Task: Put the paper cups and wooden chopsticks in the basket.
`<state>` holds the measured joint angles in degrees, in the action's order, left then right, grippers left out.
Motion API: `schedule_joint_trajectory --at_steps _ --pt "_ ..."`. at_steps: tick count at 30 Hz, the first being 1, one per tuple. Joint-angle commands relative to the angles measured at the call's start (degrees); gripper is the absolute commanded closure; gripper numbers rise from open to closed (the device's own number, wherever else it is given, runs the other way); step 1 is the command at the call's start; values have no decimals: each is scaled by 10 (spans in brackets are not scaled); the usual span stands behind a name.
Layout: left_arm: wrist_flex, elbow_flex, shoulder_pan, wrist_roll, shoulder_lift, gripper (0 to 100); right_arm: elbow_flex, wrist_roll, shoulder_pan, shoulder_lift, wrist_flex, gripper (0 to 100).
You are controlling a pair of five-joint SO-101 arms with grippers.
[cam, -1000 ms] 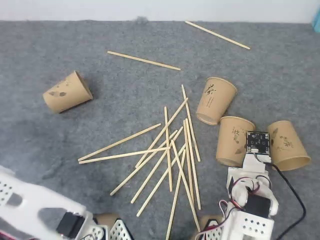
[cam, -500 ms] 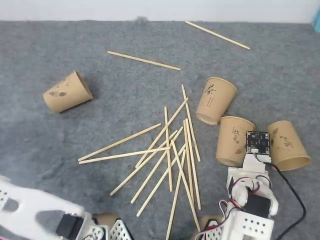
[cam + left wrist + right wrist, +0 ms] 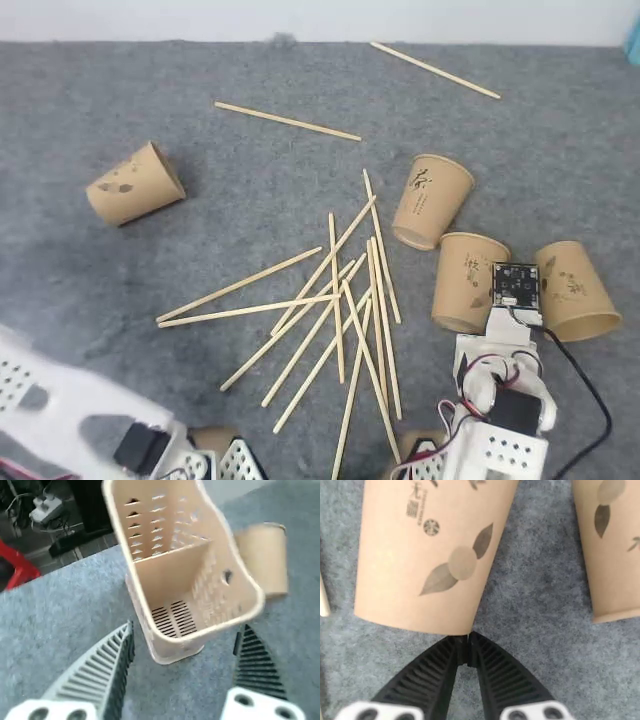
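Four brown paper cups lie on their sides on the grey carpet: one at the left (image 3: 133,184), one in the middle right (image 3: 432,200), and two side by side (image 3: 469,280) (image 3: 575,290). Several wooden chopsticks (image 3: 340,300) lie crossed in a loose pile at the centre, and two lie apart at the back (image 3: 288,121) (image 3: 434,69). My right gripper (image 3: 468,641) is shut and empty, its tips just off the base of a cup (image 3: 435,555), with a second cup (image 3: 610,545) beside it. My left gripper (image 3: 186,630) is open above the beige slotted basket (image 3: 150,575), which holds nothing. A paper cup (image 3: 262,557) lies just past the basket.
The right arm (image 3: 505,395) stands at the front right, its wrist camera between the two nearest cups. The left arm's white body (image 3: 60,410) fills the front left corner. Off the carpet behind the basket are a power strip (image 3: 42,510) and a red object (image 3: 15,570).
The left arm's white body at the front left corner dipped slightly and came back up. The right arm, cups and chopsticks have not moved.
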<state>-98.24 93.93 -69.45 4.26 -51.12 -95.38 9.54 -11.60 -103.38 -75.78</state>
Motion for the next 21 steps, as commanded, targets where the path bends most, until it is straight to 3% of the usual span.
schedule_joint_trajectory --at_steps 1,10,21 --pt "-21 18 41 -23 61 694 -11 7 -6 -7 7 991" --pt "41 -21 100 -68 26 694 -11 7 -6 -7 7 991" --pt "107 -25 81 -71 -34 694 -11 7 -6 -7 7 991"
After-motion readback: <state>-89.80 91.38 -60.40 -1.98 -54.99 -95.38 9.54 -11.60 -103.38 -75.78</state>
